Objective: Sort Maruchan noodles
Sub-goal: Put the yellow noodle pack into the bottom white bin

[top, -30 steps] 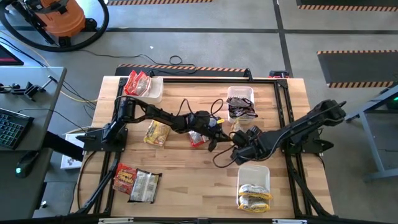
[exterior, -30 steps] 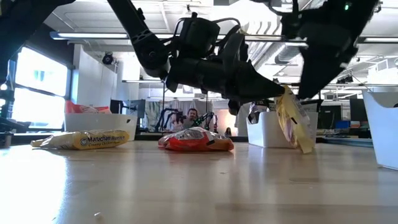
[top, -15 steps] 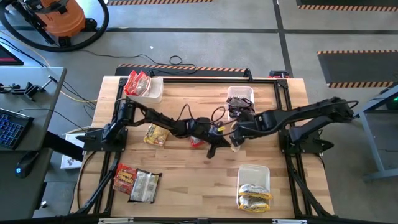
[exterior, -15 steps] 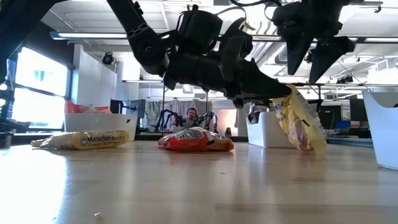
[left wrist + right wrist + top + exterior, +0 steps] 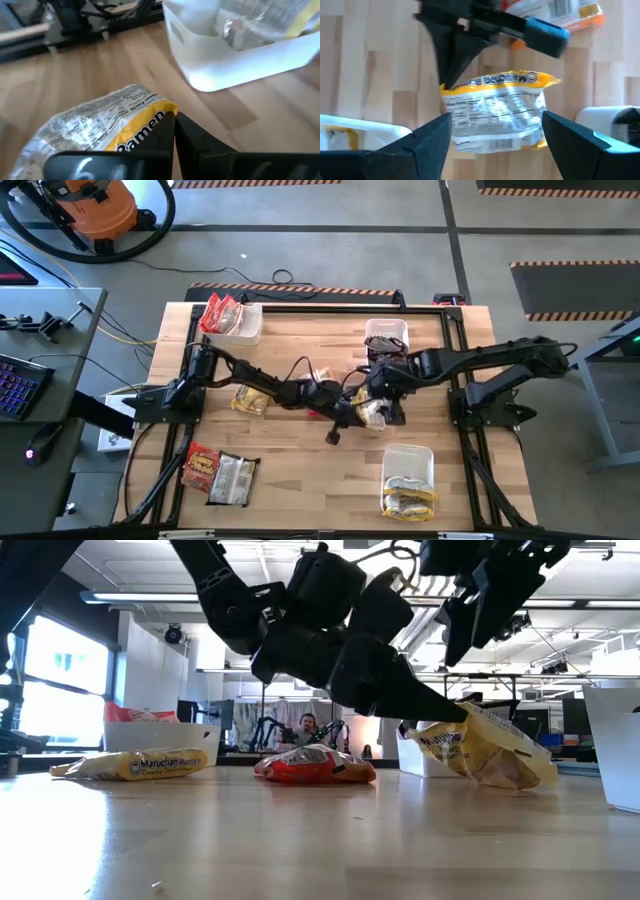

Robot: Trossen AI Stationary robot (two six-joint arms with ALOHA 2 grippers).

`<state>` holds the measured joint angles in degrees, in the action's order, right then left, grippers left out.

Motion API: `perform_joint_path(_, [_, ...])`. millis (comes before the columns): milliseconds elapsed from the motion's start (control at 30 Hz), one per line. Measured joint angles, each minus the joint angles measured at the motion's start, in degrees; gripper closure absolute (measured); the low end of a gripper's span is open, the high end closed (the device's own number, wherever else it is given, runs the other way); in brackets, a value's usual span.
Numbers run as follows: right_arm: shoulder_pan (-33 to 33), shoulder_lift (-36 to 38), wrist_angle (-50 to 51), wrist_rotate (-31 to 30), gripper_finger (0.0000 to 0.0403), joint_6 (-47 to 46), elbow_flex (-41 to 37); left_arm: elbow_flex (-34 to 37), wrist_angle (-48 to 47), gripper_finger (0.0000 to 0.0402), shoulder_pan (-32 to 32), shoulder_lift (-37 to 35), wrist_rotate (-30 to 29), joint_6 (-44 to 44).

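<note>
A yellow-white noodle packet [image 5: 490, 748] sits near the table's middle, also seen in the high view [image 5: 376, 413]. My left gripper [image 5: 458, 715] is shut on it. My right gripper [image 5: 496, 116] hovers open straight above the packet, its fingers spread narrower than the packet is long, touching nothing. A red packet [image 5: 314, 766] lies flat on the table behind. Another yellow packet [image 5: 251, 395] lies to the left. A red-orange packet [image 5: 202, 466] and a silver one [image 5: 235, 478] lie at the near left. My left gripper pinches the packet by the yellow sealed end [image 5: 159, 116], close to a corner [image 5: 449, 88], between its two fingertips. The fingers come slanting down from the table's left. The packet droops away from the fingertips, tilted and nearly flat; whether its low end touches the table I cannot tell.
Three white bins stand on the table: one at the far left [image 5: 246, 326] with red packets, one at the far middle [image 5: 386, 332] with dark packets, one at the near right [image 5: 409, 457] with yellow packets. Black rails run along the table's edges.
My right gripper has pulled up and away from the packet toward the far edge, and now hangs open above it. My left gripper has moved toward the near edge and tipped downward. The packet has swung from hanging steeply to lying nearly flat.
</note>
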<state>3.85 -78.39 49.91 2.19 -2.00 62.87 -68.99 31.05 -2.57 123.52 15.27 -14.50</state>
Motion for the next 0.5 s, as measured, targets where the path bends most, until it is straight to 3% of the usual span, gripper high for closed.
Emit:
perform_joint_path(133, [-1.1,1.5,4.0,2.5,0.0112,0.8,0.0,0.1,-2.7,0.0401,-0.7,-1.6,-5.7,-3.7])
perform_joint_path(267, [0.6,6.9,5.1,0.1,0.0112,-2.2,-0.8,0.0,-9.4,0.0401,-0.8,-5.7,-9.6,-9.6])
perform_joint_path(400, [2.3,16.4,-5.2,-1.8,0.0112,-7.8,-10.0,0.9,-15.4,0.0401,-0.6,-9.9,-11.6,-16.8])
perform_joint_path(500, [2.6,22.5,-15.9,-3.0,0.0112,-11.4,-19.1,3.2,-14.9,0.0401,-0.1,-12.8,-11.2,-21.5])
